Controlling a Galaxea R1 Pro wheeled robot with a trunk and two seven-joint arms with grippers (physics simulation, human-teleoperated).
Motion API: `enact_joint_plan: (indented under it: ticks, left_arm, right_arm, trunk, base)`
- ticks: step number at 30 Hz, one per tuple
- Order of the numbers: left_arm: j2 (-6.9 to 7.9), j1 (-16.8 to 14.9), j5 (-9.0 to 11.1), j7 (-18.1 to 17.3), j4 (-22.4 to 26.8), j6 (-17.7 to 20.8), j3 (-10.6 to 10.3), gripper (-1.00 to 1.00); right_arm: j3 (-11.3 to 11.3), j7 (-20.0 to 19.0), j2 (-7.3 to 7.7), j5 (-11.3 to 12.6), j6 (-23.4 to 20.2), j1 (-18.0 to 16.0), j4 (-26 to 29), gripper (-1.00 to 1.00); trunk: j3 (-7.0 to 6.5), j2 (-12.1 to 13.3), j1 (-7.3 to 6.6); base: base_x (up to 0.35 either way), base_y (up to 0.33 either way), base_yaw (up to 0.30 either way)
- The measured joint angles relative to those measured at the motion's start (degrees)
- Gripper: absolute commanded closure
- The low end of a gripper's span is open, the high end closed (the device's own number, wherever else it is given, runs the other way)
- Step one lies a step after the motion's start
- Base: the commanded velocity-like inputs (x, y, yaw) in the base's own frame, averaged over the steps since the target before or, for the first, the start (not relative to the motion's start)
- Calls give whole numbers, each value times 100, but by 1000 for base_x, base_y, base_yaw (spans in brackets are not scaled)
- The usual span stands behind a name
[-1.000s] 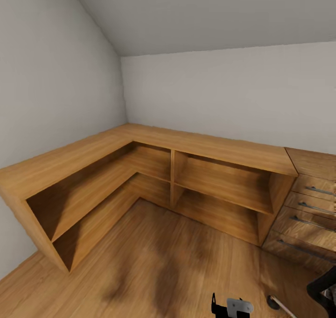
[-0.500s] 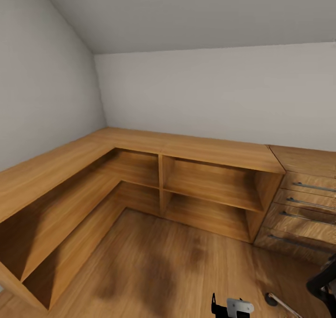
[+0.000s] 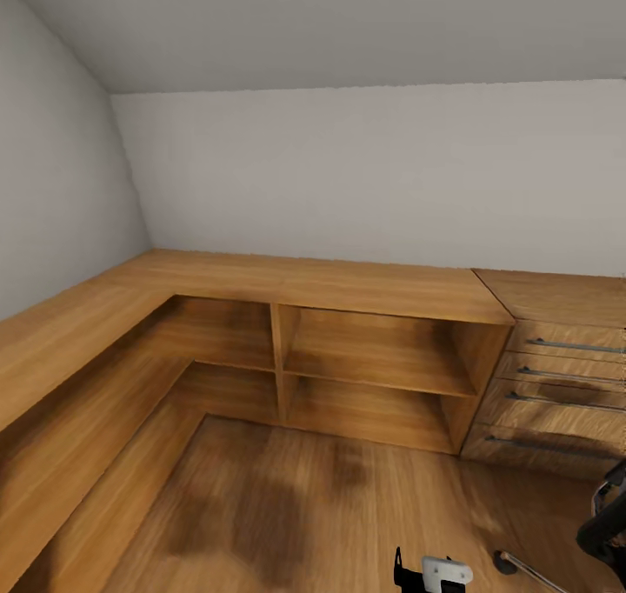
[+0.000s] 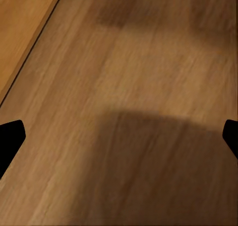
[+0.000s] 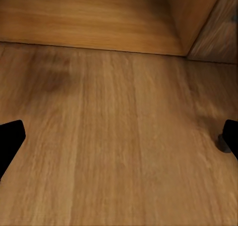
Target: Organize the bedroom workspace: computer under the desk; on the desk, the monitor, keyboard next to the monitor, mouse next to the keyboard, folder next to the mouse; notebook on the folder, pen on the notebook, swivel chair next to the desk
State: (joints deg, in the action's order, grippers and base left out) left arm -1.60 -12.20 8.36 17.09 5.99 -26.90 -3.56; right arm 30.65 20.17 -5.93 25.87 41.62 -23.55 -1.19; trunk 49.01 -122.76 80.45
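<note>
Head view panned right; corner shelf unit [image 3: 287,349] shifted left

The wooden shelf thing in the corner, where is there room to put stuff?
The L-shaped shelf unit has a bare top along both walls, and its open cubbies look empty. The floor before it is bare. It gets crowded rightward, by the chest of drawers and swivel chair.

An L-shaped wooden shelf unit [image 3: 330,315] runs along the two grey walls [image 3: 365,176] and meets in the corner, its open compartments split by an upright divider. Just beside its right end stands a wooden chest of drawers [image 3: 556,367] with long metal bar handles. Dark shadows mottle the wood plank floor [image 3: 287,506].
</note>
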Motion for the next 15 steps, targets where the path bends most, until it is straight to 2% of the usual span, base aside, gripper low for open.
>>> enact_joint_plan:
  ticks: [5,15]
  left_arm:
    - [1,0,0,0,0,3,1,-100]
    - [-8,0,-8,-3,0,2,-3,-100]
  right_arm:
    - [-2,0,0,-1,0,-1,-1,-100]
    - [-2,-5,2,-8,1,-1,0,-100]
  trunk:
    - [0,0,0]
    - [0,0,2]
  base:
    - [245,208,-298]
    - [50,41,-298]
